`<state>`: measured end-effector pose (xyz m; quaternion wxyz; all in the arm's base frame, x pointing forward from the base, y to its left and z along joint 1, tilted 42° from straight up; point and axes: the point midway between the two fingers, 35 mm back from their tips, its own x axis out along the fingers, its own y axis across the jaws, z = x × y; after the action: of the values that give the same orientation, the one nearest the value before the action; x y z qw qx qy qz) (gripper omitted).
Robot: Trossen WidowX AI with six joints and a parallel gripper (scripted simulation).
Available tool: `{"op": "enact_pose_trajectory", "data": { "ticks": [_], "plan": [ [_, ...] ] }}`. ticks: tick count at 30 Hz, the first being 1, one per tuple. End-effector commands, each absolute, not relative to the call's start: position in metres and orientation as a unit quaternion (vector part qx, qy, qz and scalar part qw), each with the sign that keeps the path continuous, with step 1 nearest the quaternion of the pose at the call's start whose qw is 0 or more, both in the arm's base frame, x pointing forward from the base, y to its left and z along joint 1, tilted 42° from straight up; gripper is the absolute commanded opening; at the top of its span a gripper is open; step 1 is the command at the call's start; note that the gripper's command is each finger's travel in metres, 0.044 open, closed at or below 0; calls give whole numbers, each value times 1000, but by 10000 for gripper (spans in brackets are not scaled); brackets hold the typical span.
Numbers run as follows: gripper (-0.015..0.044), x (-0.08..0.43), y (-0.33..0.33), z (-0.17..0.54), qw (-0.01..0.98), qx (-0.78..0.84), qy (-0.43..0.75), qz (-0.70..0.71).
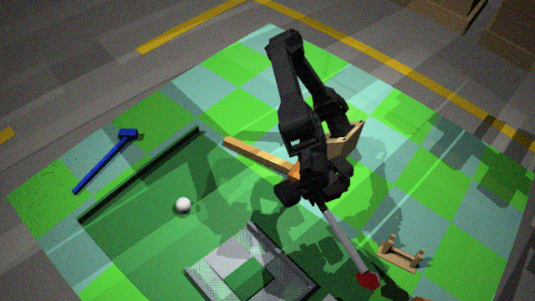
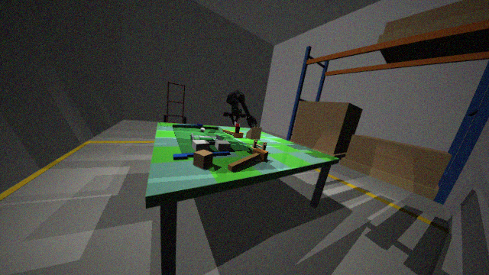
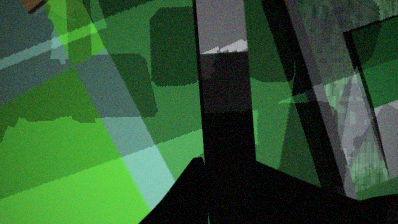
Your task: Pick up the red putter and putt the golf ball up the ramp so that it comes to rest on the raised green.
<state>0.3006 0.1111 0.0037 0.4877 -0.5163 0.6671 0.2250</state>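
My gripper (image 1: 318,202) (image 3: 216,165) is shut on the red putter's grey shaft (image 1: 344,240) (image 3: 222,25), near its upper end. The putter's red head (image 1: 368,280) (image 2: 237,128) hangs above the table, apart from its shadow. The white golf ball (image 1: 183,205) (image 2: 202,130) rests on the dark green mat (image 1: 138,247), to the left of the gripper in the top view. The grey ramp structure (image 1: 226,259) with low side rails stands at the bottom centre there, with a green patch (image 1: 249,279) on it. The view's lower edge cuts it off.
An empty wooden cradle (image 1: 397,260) (image 2: 260,146) stands right of the putter. An orange mallet (image 1: 259,155) and a wooden block (image 1: 344,142) lie close to the arm. A blue club (image 1: 102,163) lies beyond a dark rail (image 1: 138,173). White blocks (image 2: 200,145) and a brown cube (image 2: 202,159) stand nearer the exterior view.
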Motion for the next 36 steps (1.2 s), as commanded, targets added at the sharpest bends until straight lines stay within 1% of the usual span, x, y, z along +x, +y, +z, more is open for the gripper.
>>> {"op": "enact_pose_trajectory", "data": {
  "ticks": [1, 10, 17, 24, 32, 36],
  "plan": [
    [0, 314, 87, 36, 536, -484, 672, 165],
    [0, 321, 29, 88, 602, -416, 681, 40],
    [0, 314, -20, 131, 640, -353, 680, -64],
    [0, 294, -66, 172, 665, -287, 668, -169],
    [0, 258, -113, 216, 679, -212, 640, -290],
    [0, 250, -121, 224, 680, -197, 634, -313]
  ]
}}
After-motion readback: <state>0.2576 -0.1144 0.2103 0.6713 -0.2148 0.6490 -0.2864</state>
